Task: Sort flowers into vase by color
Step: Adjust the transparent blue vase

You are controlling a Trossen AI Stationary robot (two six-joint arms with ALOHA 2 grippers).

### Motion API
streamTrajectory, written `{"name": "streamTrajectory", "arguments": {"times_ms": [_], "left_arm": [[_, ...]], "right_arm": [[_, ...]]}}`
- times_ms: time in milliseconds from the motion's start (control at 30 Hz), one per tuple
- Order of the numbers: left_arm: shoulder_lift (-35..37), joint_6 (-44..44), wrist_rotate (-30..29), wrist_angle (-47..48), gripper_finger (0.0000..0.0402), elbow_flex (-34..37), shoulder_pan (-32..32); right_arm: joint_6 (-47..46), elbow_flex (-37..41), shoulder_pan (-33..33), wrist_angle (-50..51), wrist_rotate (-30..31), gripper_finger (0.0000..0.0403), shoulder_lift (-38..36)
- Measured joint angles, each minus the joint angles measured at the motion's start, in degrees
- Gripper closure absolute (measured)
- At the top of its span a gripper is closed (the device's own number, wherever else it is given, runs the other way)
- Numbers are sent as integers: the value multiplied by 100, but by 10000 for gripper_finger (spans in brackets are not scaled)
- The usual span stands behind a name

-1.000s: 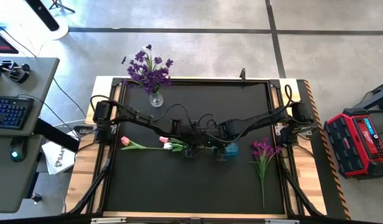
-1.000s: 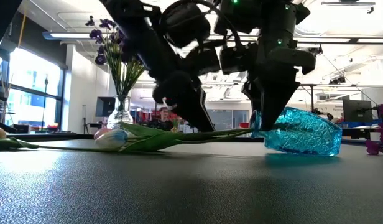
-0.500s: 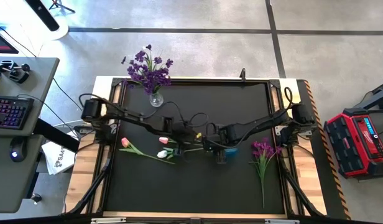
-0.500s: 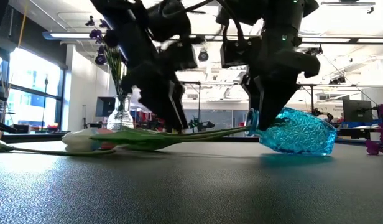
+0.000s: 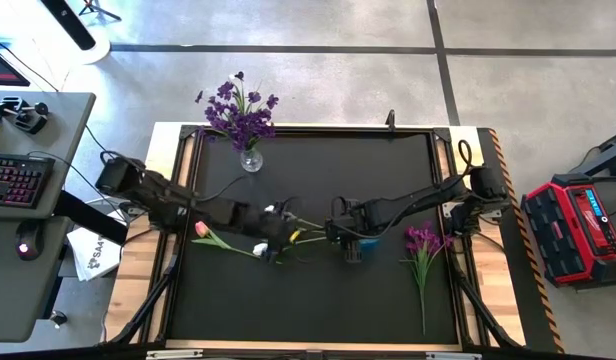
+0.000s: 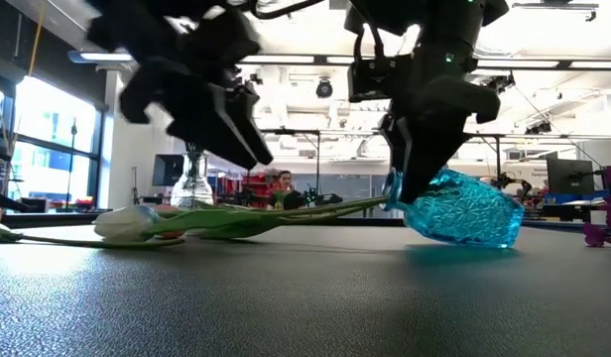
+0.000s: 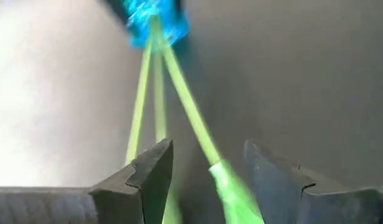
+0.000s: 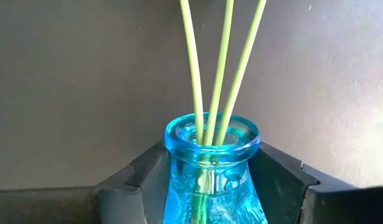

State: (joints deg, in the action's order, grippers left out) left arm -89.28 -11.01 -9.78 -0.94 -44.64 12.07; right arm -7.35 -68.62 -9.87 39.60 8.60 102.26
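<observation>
Three slim green tulip stems [image 8: 207,68] enter the tipped blue cut-glass vase [image 8: 211,168] clamped in my right claw [image 8: 210,180], while my left claw [image 7: 207,171] gapes apart over them.

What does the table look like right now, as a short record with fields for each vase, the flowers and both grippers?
blue vase: on its side, neck held by right gripper
tulip stems: three, ends inside blue vase
tulip buds: on the mat
left gripper: open, above the stems
clear vase: upright at the far edge, holds purple flowers
loose purple spray: on the mat, right side
</observation>
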Motion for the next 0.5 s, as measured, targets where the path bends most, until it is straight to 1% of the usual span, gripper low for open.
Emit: {"name": "streamTrajectory", "arguments": {"times_ms": [67,100,167,233,267,367,433,500], "left_arm": [[0,123,-124,-609,219,388,248],[-1,151,-164,-719,219,532,344],[-2,218,-381,-642,219,697,439],[22,586,-742,-462,217,716,423],[58,772,-820,-362,214,712,398],[71,957,-707,-308,199,701,293],[68,862,-586,-151,183,708,200],[68,793,-588,-6,167,708,44]], "right_arm": [[35,0,0,-69,0,213,-1],[62,0,0,-89,0,213,-4],[111,0,0,-109,0,213,-4],[138,0,0,-114,-4,213,-4],[140,0,1,-116,-2,213,-4],[139,0,11,-116,-11,213,-4],[139,0,11,-116,-17,213,-4],[139,0,11,-116,-15,213,-4]]}}
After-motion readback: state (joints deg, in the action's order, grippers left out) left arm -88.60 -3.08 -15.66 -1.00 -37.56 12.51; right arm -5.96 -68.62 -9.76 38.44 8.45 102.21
